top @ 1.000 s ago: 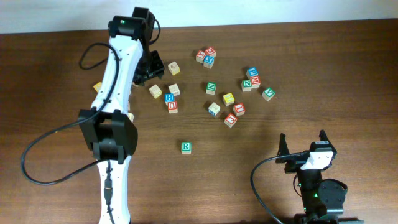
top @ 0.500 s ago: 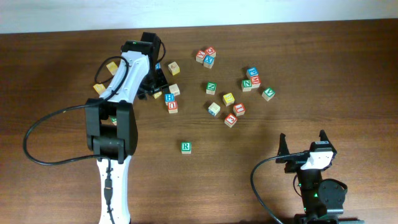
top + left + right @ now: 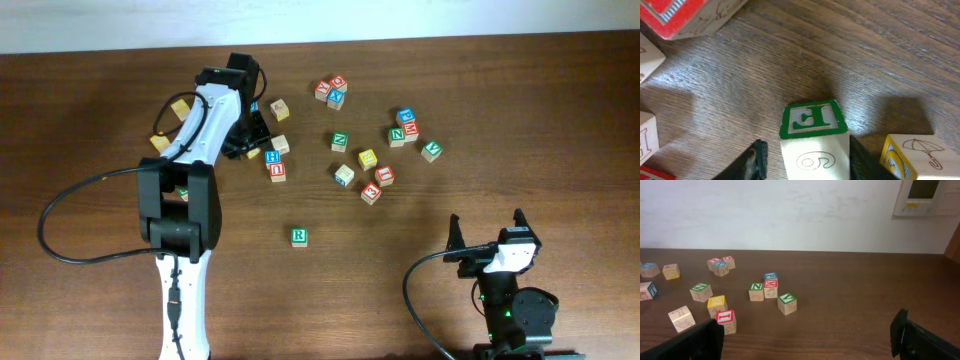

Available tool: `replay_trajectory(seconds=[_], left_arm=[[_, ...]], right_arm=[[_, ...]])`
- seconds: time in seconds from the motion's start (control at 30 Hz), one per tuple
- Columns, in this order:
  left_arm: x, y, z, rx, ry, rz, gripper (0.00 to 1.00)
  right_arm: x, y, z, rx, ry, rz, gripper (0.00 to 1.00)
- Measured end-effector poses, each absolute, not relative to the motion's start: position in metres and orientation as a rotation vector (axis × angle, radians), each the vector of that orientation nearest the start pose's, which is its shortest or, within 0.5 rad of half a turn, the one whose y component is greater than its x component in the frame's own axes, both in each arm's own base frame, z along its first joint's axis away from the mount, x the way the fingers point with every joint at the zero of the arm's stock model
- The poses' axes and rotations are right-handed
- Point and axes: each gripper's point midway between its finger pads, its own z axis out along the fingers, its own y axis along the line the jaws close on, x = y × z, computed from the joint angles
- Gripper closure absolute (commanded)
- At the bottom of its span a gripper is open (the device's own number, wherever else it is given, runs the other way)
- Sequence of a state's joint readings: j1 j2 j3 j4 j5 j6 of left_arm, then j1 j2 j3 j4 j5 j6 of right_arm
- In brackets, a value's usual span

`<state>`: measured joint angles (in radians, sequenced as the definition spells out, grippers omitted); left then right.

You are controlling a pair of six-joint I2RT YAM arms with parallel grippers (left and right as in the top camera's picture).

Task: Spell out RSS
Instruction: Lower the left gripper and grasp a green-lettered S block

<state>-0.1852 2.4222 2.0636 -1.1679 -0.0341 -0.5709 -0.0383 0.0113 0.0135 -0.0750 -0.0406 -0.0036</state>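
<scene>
The green R cube [image 3: 299, 236] lies alone on the table, face up, away from both grippers. Cubes with yellow faces lie at the far left [image 3: 180, 108], at the left [image 3: 158, 142] and in the middle cluster [image 3: 367, 158]; their letters are too small to read. My left gripper [image 3: 250, 140] is open, its fingers [image 3: 807, 152] straddling a pale cube with a green-bordered face [image 3: 812, 120]; there is a gap at the left finger. A yellow-sided cube [image 3: 915, 157] sits just right of it. My right gripper [image 3: 490, 240] is open and empty [image 3: 807, 340].
A blue H cube [image 3: 271, 157] and a red cube [image 3: 277, 171] sit right beside the left gripper. Several more letter cubes are scattered at the back middle [image 3: 331, 90] and right [image 3: 405, 128]. A red-faced cube [image 3: 680, 15] lies ahead of the left fingers.
The left arm lowered its gripper around the pale cube. It barely moved in the last half second. The right arm is still.
</scene>
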Motion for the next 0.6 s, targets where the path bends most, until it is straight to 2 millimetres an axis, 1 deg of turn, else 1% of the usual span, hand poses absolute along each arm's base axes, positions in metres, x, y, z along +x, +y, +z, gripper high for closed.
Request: replay_trajectory(seconds=[0.37, 0.47, 0.6], left_arm=[[0.474, -0.0828, 0.0119, -0.594, 3.025, 0.021, 0.66], [0.4735, -0.0827, 0.0119, -0.587, 3.028, 0.023, 0.68], [0.4659, -0.0813, 0.0117, -0.581, 3.06, 0.041, 0.72]], right_arm=[[0.246, -0.0025, 0.1593, -0.003, 1.643, 0.001, 0.02], [0.2461, -0.0025, 0.1592, -0.003, 1.643, 0.001, 0.02], [0.2461, -0.0025, 0.1594, -0.003, 1.643, 0.001, 0.02]])
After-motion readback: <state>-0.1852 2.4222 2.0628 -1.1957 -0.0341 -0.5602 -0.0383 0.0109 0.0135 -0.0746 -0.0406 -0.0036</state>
